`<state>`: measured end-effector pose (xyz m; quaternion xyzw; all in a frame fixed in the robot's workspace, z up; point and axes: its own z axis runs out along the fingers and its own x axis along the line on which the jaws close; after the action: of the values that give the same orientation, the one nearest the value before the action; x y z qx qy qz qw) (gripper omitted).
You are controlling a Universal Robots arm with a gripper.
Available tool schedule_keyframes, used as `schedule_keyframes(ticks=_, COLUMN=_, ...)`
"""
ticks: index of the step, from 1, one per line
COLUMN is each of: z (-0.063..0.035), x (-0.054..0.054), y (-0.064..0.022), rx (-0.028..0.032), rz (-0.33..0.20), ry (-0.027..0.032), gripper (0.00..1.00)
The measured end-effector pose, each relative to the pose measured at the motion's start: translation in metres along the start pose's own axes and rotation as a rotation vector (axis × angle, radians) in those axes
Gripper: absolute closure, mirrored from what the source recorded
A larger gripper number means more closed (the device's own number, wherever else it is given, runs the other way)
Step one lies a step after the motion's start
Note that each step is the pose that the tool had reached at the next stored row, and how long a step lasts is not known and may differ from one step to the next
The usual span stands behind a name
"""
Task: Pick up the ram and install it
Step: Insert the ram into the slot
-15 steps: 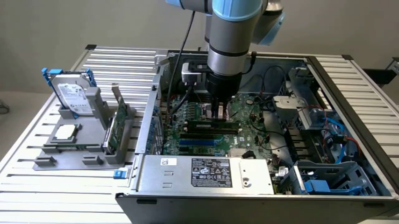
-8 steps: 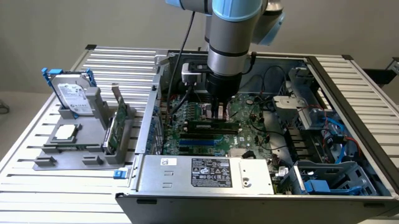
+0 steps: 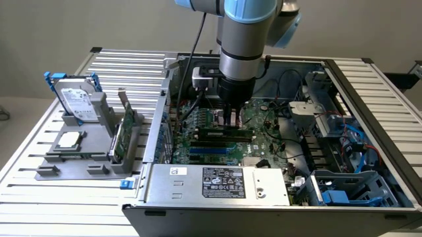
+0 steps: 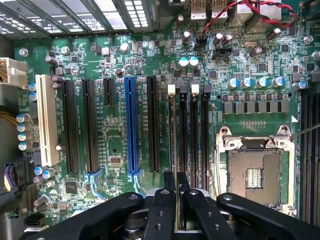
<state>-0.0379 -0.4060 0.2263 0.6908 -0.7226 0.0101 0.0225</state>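
In the exterior view you see the gripper (image 3: 230,121) reaching down into the open metal case (image 3: 264,219). Its two dark fingers are pinched narrow on the top edge of the ram (image 3: 226,132), a thin dark-green stick standing on edge along the motherboard's memory slots, directly under the hand. At the exterior view's left, a grey rack (image 3: 99,111) holds a silver hard drive (image 3: 74,101). In the wrist view your black fingers (image 4: 169,185) meet over the long black slots, near a square steel processor socket (image 4: 252,175) and a blue slot (image 4: 131,125).
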Motion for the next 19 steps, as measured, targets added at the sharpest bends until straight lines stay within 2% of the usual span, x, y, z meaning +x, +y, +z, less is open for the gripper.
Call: schedule_keyframes(ticks=19, z=0.0028, x=-0.0019, y=0.0007, rx=0.0003, rz=0.0, ry=0.0065, gripper=0.86)
